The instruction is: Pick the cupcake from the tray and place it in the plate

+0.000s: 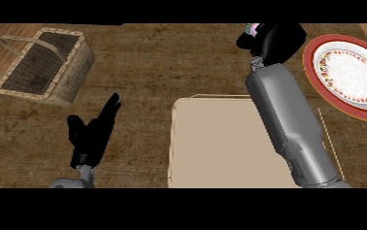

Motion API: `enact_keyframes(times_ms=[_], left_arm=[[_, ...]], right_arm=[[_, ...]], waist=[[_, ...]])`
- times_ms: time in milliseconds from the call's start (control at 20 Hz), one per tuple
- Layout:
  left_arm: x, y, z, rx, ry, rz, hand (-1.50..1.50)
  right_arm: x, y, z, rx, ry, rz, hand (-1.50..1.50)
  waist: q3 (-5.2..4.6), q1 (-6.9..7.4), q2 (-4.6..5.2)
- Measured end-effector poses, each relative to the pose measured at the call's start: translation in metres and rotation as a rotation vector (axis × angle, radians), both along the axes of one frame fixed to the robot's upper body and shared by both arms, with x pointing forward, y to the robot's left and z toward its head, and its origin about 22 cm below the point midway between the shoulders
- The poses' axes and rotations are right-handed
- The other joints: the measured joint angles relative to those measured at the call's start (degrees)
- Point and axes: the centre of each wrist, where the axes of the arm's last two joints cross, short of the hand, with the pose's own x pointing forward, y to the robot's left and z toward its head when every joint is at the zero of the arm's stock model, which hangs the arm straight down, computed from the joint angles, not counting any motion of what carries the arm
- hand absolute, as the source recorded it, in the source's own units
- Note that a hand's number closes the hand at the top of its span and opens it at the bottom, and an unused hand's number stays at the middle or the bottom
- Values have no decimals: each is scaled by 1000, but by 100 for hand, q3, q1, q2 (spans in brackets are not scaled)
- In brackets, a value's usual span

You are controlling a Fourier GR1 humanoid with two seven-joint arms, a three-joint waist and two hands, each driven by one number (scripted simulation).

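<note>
My right hand is at the top of the head view, beyond the beige tray and just left of the plate, which is white with a red patterned rim. Its fingers are curled round the cupcake, of which only a small pink and green edge shows at the hand's upper left. The tray lies under my right forearm with nothing visible on it. My left hand rests open at the lower left, fingers pointing up, left of the tray.
A wicker basket with a handle stands at the upper left on the wooden counter. The plate runs off the right edge of the view.
</note>
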Motion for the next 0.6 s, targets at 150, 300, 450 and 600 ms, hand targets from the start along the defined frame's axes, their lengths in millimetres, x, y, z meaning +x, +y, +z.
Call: enact_keyframes(times_ms=[150, 300, 450, 600], left_arm=[[0, 0, 0, -5, 9, 9, 0], [-2, 3, -1, -5, 10, 15, 0], [-4, 6, -2, -5, 11, 24, 0], [-4, 8, -1, -8, 22, 26, 0]], right_arm=[[4, -17, -3, 22, -77, -44, 150], [4, -33, -10, 50, -169, -76, 150], [5, -56, -24, 57, -213, -140, 150], [4, -88, -38, 50, -228, -215, 150]], waist=[[4, -56, -6], [8, -89, -21], [9, -120, -34], [7, -160, -44]])
